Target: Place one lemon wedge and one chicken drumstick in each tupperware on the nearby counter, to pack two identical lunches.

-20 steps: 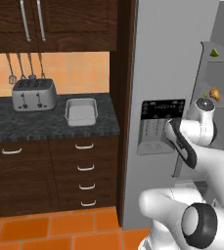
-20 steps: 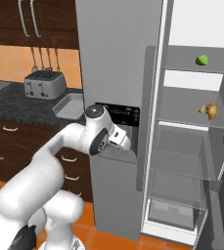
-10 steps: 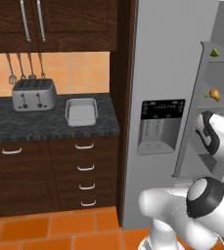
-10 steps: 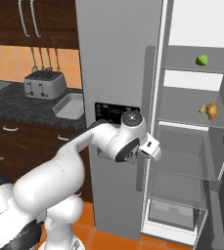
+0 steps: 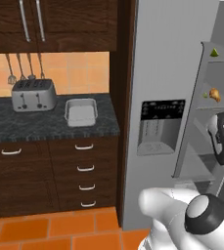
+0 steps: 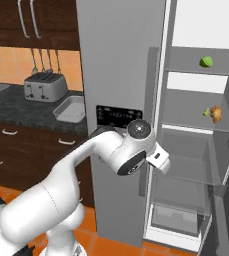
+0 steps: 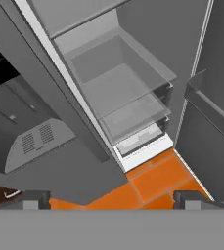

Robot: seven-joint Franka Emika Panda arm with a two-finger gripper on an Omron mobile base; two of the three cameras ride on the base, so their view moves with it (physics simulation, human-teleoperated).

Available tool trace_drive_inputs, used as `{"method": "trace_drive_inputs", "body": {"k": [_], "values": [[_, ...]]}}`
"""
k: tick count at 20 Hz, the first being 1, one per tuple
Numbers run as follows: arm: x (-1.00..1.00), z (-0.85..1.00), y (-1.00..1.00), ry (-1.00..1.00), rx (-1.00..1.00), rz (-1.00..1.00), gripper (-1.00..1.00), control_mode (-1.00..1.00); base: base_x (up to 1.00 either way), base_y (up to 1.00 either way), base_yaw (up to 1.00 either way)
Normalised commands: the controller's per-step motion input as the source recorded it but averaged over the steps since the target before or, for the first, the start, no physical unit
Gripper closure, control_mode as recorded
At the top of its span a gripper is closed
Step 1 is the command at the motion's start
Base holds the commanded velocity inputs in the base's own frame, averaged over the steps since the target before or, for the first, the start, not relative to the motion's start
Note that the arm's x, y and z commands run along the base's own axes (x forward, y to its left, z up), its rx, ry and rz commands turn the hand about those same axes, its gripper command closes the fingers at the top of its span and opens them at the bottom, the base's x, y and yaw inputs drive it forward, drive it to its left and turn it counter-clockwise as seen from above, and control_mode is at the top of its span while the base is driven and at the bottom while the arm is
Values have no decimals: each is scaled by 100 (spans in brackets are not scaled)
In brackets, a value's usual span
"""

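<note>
Chicken drumstick point(image 6: 216, 114): one, orange-brown, lying on a middle glass shelf point(image 6: 196, 121) of the open refrigerator point(image 6: 201, 145), toward the shelf's right end; its long axis runs roughly upright and slightly tilted, though which end is the bone is too small to tell. Lemon wedge point(image 6: 206, 113): tiny yellow-green piece just beside the drumstick on its left, on the same shelf, its pointing not readable. A second lemon wedge point(image 6: 205, 62) sits alone on the shelf above, well apart from the pair below. Tupperware point(image 5: 80, 111): two light-grey containers on the counter point(image 5: 45, 128), one partly in view at the far left, beyond the toaster, the other rectangular, near the counter's right edge beside the refrigerator's closed door point(image 5: 167, 112), long axis running front to back; nothing shows inside it. Steel toaster point(image 5: 33, 94): at the counter's back, left of the right-hand container and apart from it, with bare stone in front of both. Gripper point(image 7: 111, 199): fingertips spread wide at the two sides of the hand view, nothing between them, aimed down at the lower clear drawers point(image 7: 121, 88) of the refrigerator and the orange floor tiles point(image 7: 155, 180). The arm's wrist stands in front of the open compartment, below the shelf with the drumstick. The lower shelves show bare.
</note>
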Motion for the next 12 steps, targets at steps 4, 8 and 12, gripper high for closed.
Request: {"method": "trace_drive_inputs", "body": {"k": [4, 8, 12], "values": [[0, 0, 0, 0, 0, 0, -100, 100, 57, -61, -1], [0, 0, 0, 0, 0, 0, -100, 100, 16, -96, 0], [0, 0, 0, 0, 0, 0, -100, 100, 23, -40, 0]]}}
